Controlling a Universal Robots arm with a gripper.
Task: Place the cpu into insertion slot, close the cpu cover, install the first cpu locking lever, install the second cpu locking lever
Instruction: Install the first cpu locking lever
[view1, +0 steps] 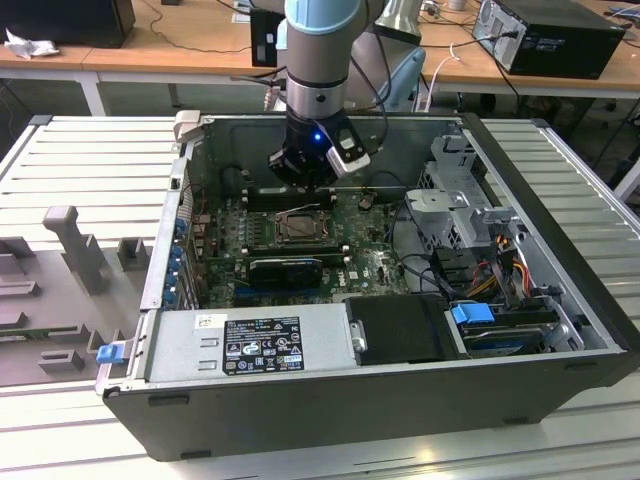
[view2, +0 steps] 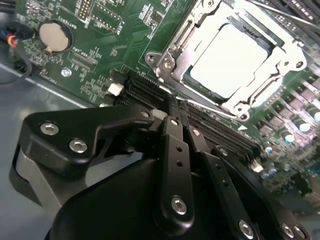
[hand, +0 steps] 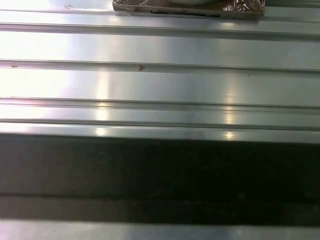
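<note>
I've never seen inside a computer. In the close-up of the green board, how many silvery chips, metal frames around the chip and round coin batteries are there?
cpu: 1
cpu cover: 1
round coin battery: 1
Total: 3

Looked like a robotics lab or electronics workshop to me. An open desktop PC case (view1: 400, 300) lay on its side on a ribbed aluminium counter (view1: 80, 170), motherboard (view1: 300, 250) showing, with a robot arm (view1: 318, 60) reaching down into it. Grey fixture blocks (view1: 75, 250) sat on the exterior view's left. Far back were wooden desks (view1: 150, 50) with cables and another computer tower (view1: 550, 35).
</note>
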